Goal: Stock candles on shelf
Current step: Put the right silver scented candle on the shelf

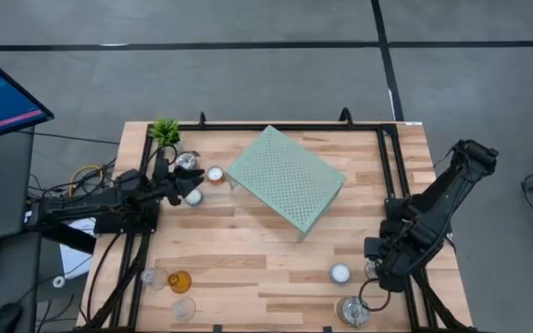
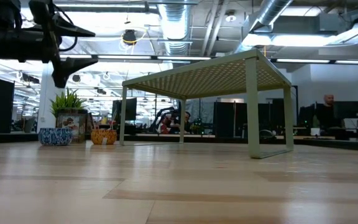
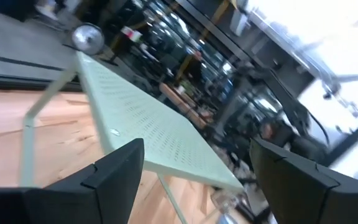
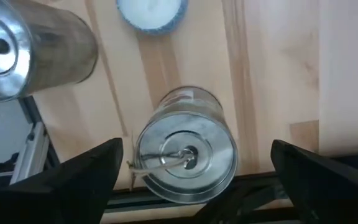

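Observation:
The mint-green perforated shelf (image 1: 285, 180) stands on its legs at the table's middle, turned askew. My left gripper (image 1: 178, 185) hovers open at the far left, pointing level at the shelf (image 3: 142, 124), with nothing between its fingers. Close by it are a silver tin (image 1: 188, 162) and two white candles (image 1: 215, 173), (image 1: 193, 196). My right gripper (image 4: 197, 149) points down, open, above a silver tin (image 4: 185, 152) that stands upright by the table's right edge. Its fingers stand wide on either side, clear of the tin. A second tin (image 4: 23, 46) and a white tealight (image 4: 151, 9) stand nearby.
Two clear glass holders (image 1: 154, 277), (image 1: 183, 308) and an amber one (image 1: 179, 281) stand at the near left corner. A small green plant (image 1: 165, 129) is at the far left. The black frame rail (image 1: 405, 185) runs along the right edge. Bare wood lies in front of the shelf.

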Controlling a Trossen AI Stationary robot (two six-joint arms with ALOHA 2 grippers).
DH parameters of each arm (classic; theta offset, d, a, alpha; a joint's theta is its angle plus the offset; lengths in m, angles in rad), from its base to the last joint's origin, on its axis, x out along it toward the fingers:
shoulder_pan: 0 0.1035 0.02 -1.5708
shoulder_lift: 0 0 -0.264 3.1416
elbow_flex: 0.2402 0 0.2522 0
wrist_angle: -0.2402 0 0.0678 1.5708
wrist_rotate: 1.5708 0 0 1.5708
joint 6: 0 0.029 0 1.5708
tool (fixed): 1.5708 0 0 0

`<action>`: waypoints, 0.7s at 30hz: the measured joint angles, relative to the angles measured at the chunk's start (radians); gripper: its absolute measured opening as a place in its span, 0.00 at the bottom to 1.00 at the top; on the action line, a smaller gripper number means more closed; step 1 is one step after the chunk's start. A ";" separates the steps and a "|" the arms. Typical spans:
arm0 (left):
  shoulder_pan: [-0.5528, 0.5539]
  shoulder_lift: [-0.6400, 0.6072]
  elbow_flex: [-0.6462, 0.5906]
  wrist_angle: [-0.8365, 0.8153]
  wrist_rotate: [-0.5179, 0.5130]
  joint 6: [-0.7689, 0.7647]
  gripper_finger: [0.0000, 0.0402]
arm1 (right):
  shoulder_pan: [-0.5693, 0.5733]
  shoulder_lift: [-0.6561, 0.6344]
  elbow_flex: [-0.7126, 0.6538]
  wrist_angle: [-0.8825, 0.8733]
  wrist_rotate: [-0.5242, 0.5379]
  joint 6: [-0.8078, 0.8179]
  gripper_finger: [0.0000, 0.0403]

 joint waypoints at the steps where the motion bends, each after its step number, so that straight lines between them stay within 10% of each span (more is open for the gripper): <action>1: 0.000 0.000 0.000 0.001 0.025 0.011 0.73 | 0.012 -0.006 0.000 0.001 0.000 0.009 0.99; 21: 0.000 0.000 0.000 0.009 0.145 -0.008 0.73 | 0.072 -0.020 0.000 -0.003 0.065 0.098 0.99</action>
